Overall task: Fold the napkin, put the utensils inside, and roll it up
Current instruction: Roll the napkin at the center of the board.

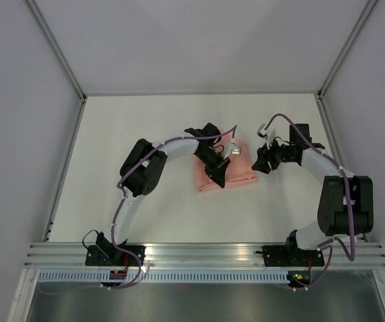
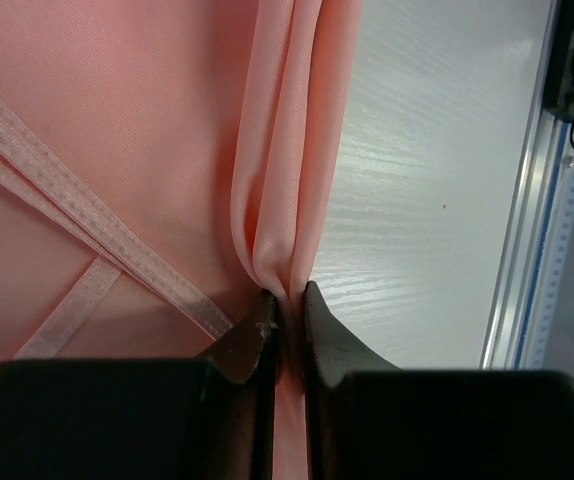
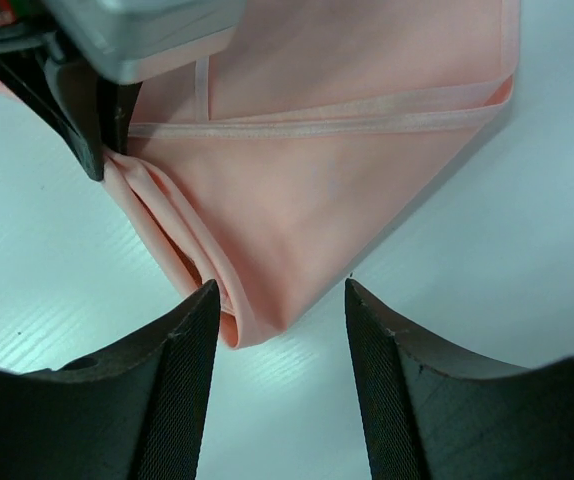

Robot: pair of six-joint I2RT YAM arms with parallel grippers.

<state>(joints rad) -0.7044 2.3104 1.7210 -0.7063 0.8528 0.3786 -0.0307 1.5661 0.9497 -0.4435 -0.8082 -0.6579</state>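
Note:
The napkin [image 1: 241, 171] lies folded into a small pink bundle at the middle of the white table. My left gripper [image 1: 218, 177] is over its near left part and is shut on a bunched fold of the napkin [image 2: 289, 300], with hemmed edges of the napkin [image 2: 117, 150] showing beside it. My right gripper [image 1: 260, 163] is open just right of the bundle. In the right wrist view the napkin's folded corner [image 3: 307, 190] lies between my open fingertips [image 3: 280, 290], close to the left finger, and the left gripper [image 3: 92, 150] pinches the same fold. The utensils are out of view.
An aluminium rail [image 1: 206, 251] runs along the table's near edge and also shows in the left wrist view [image 2: 527, 200]. Grey walls with metal posts [image 1: 58, 50] enclose the table on three sides.

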